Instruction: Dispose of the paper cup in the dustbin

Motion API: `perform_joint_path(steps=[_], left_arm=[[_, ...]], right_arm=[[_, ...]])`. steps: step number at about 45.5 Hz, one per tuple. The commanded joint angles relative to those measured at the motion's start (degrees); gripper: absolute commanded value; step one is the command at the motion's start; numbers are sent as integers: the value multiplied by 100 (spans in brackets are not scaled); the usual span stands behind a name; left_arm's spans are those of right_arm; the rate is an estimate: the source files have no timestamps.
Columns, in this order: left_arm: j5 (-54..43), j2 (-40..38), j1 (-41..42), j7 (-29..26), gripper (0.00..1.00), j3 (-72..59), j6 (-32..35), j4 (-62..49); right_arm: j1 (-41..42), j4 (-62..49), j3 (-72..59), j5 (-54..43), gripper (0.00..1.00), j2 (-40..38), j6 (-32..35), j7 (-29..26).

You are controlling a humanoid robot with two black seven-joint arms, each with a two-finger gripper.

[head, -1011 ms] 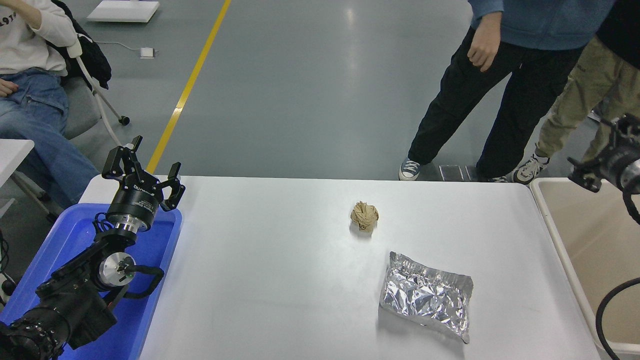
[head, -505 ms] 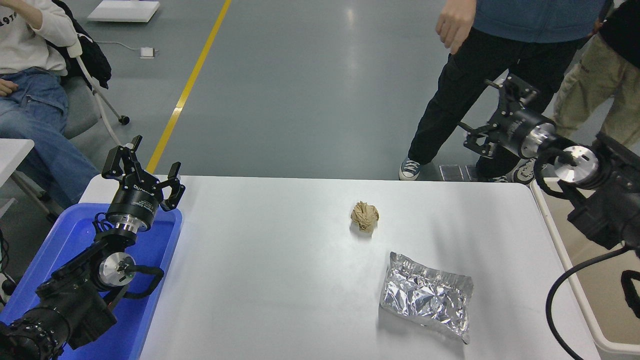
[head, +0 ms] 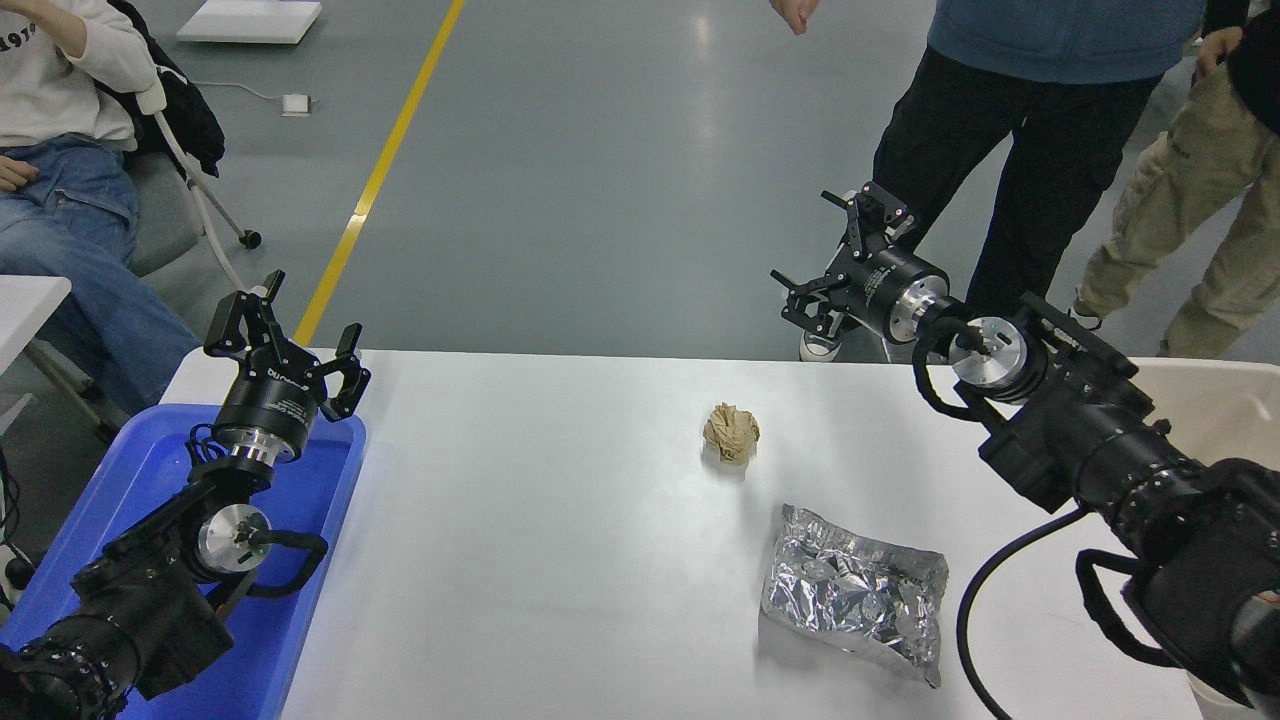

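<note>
Head view shows a big white table [head: 560, 560]. At its right edge sits the dustbin [head: 1225, 400]. The left claw [head: 285, 335] is parked open and empty; the right claw [head: 845, 255] is open and empty. No paper cup shows. Such cups are light and squash easily; hold the sides gently.

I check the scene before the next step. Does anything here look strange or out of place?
Yes: no paper cup shows anywhere in view. The table carries only a crumpled paper ball and a foil bag. The right gripper is open, holds nothing and hangs past the far edge, away from the dustbin.
</note>
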Motion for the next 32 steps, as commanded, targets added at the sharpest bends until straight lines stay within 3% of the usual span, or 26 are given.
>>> perform_joint_path(steps=[1,32], left_arm=[[0,0,0,0,100,5,-2,0],[0,0,0,0,100,5,-2,0]], right_arm=[[-303,-25,62,11,100,113,33,103],[-787,-61,62,11,100,113,50,472]])
